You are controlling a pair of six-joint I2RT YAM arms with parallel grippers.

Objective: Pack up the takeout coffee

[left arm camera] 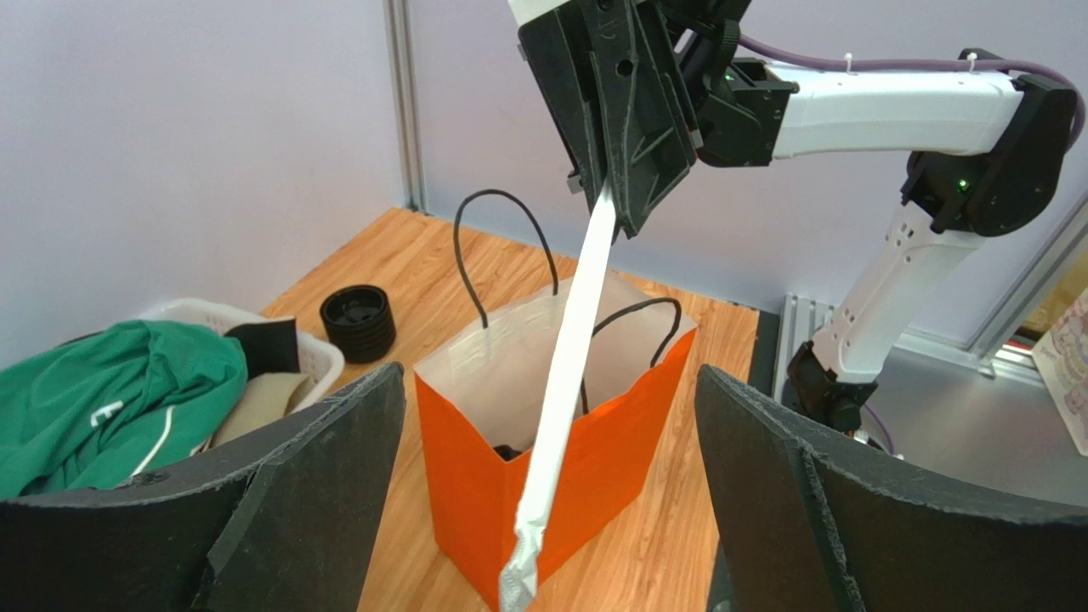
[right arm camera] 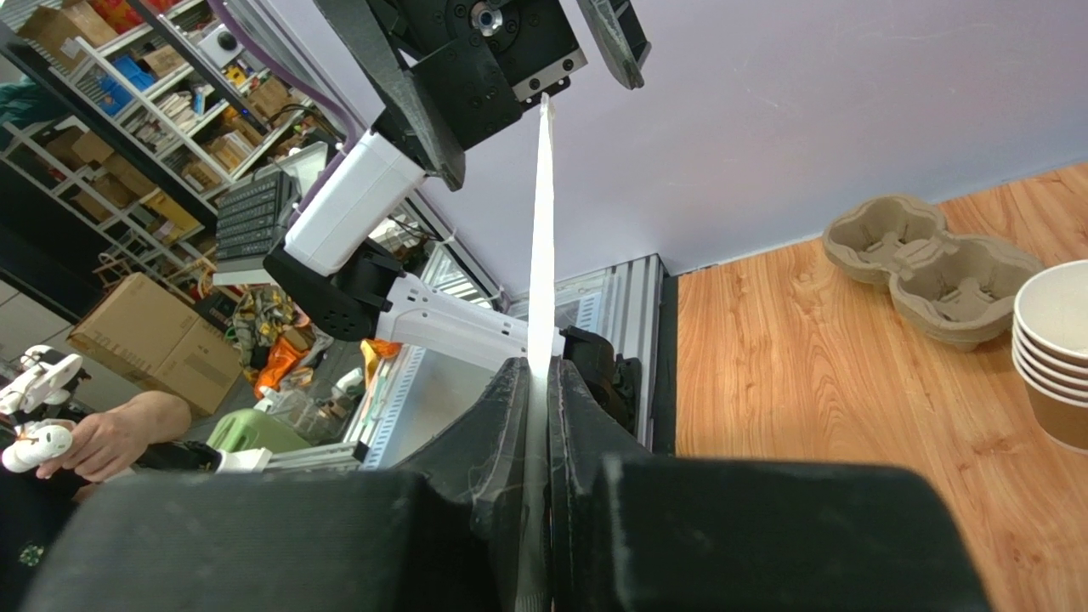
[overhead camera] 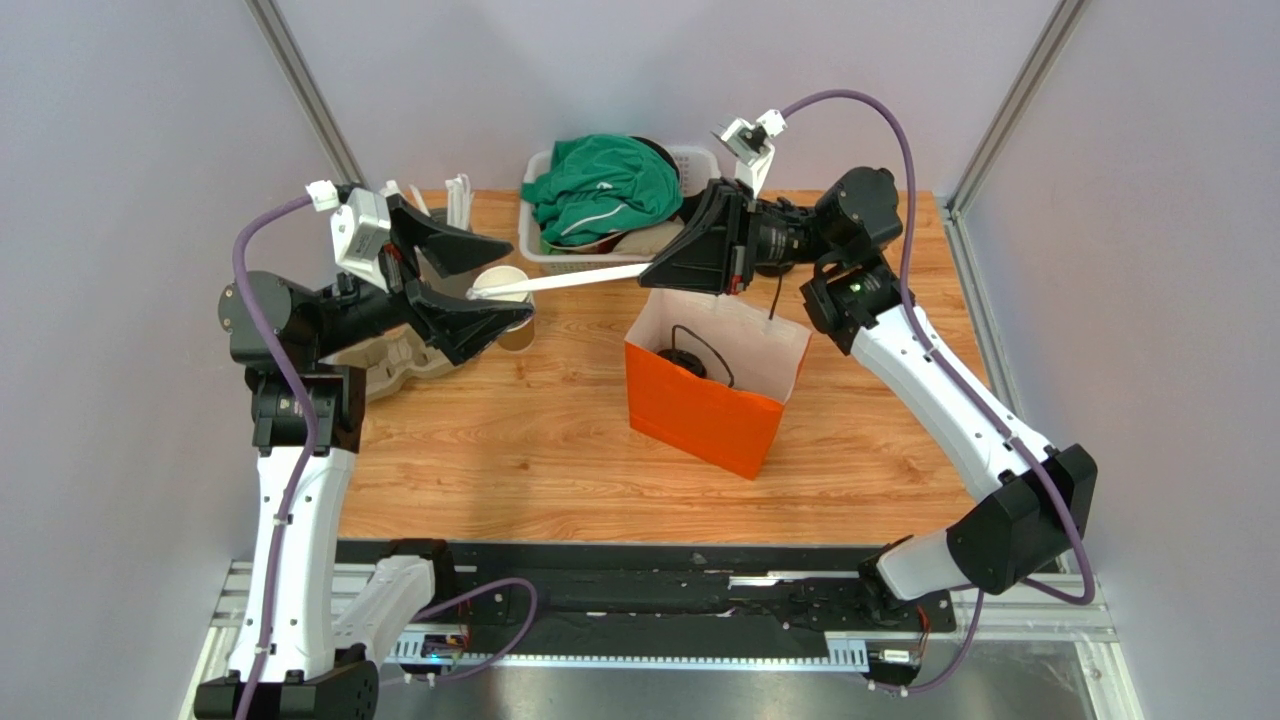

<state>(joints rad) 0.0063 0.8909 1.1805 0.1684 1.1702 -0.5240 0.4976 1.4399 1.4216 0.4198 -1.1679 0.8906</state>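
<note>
From the overhead camera I see the right gripper (overhead camera: pixel 651 276) pinched shut on one end of a white paper-wrapped straw (overhead camera: pixel 579 279), which runs level across to the left gripper (overhead camera: pixel 514 282). That claw stands wide open around the straw's other end, high above a stack of tan cups (overhead camera: pixel 519 333). An orange bag (overhead camera: pixel 706 413) stands upright mid-table, below the right gripper. Inside it sits a round black shape (overhead camera: pixel 685 362) that I take to be the lid of the takeout coffee, though the bag walls hide the cup itself. A white basket (overhead camera: pixel 534 225) with a green cloth (overhead camera: pixel 601 188) is behind, and a pulp cup carrier (overhead camera: pixel 383 368) lies under the left arm.

On the left wrist camera both fingers (left arm camera: pixel 319 497) are spread far apart. The straw's near end hangs between them, and I can't make out any contact. A black stack of lids (left arm camera: pixel 356 321) sits to the right of the basket.

On the right wrist camera my fingers (right arm camera: pixel 492 440) are closed tight on the straw, which rises toward the open left claw.
</note>
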